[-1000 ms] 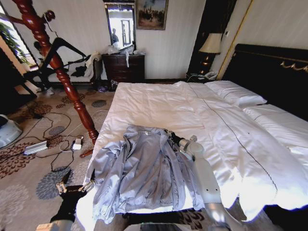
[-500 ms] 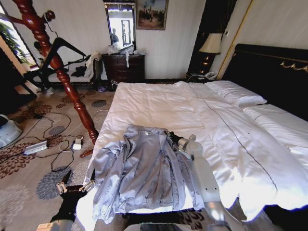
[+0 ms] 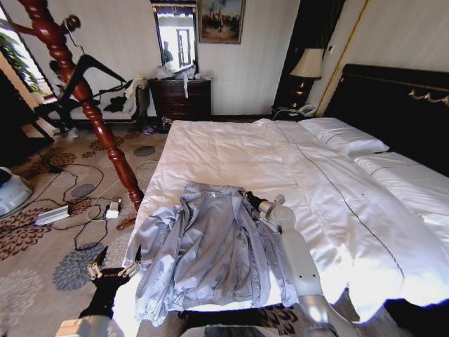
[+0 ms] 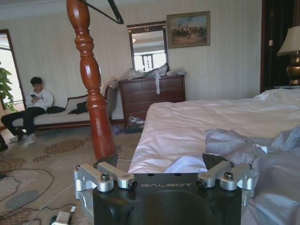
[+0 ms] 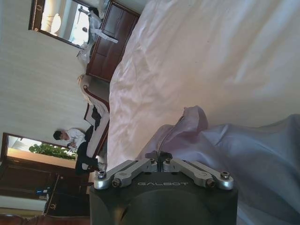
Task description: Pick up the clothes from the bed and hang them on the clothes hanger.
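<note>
Head view: the jacket (image 3: 210, 246) was spread collar-to-hem along the bed (image 3: 231, 151), the right hand (image 3: 247, 197) pinched shut on its collar edge; the left hand (image 3: 112, 270) was spread wide beside its sleeve.

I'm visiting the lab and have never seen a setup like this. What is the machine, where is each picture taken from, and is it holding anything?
It is a wheeled robot with two arms, each ending in a two-fingered gripper. One picture looks down from its head; the other two come from cameras on its wrists. A silver-grey jacket lies spread on the white bed. The right gripper is at the jacket's collar, its fingers closed on a fold of the fabric in the right wrist picture. The left gripper is open beside the bed's near corner, by the jacket's sleeve, holding nothing. A black clothes hanger hangs on the red wooden post.
</note>
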Robot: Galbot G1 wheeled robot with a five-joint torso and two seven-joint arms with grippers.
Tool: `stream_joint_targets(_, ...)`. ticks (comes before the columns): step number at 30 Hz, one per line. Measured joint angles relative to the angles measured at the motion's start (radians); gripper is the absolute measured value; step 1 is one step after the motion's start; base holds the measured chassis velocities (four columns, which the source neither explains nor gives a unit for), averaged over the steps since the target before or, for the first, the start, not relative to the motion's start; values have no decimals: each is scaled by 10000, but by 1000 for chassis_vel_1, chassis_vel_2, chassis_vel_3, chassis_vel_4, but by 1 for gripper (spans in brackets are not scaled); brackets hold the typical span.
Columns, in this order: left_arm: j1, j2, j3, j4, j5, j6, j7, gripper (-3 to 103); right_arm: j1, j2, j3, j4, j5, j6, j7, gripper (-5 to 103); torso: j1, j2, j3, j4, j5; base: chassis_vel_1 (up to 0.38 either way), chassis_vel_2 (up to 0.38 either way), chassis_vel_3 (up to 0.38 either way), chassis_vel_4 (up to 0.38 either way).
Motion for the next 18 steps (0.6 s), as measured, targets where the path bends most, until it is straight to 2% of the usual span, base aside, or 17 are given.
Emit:
stream_joint_targets(6,-740,742,68,298,-630,393,-225,100,46,-62,-183,179,-429,72,-186,0,0,0,0,1,-3,0,0,0,0)
stream_joint_targets(12,-1609,2069,21,529,-1748,972,-544,100,20,-497,-983,608,-1657,440,-414,0,0,0,0,1,-2,0,0,0,0)
stream_joint_targets(13,-1609,2069,21,529,-1748,972,-544,100,20,-497,-983,608,-1657,440,-414,0,0,0,0,1,-2,0,0,0,0)
stream_joint_targets(16,-2074,2836,14,577,-2327,1291,-710,100,137,-711,-1381,650,-2156,775,-473,0,0,0,0,1,-3,0,0,0,0)
stream_joint_targets(17,-2074,2836,14,577,-2327,1291,-710,100,137,-711,-1381,650,-2156,775,-473,0,0,0,0,1,-3,0,0,0,0)
stream_joint_targets(18,-2330,3265,12,595,-2623,1455,-792,100,214,-803,-1543,645,-2459,943,-590,0,0,0,0,-1,-1,0,0,0,0)
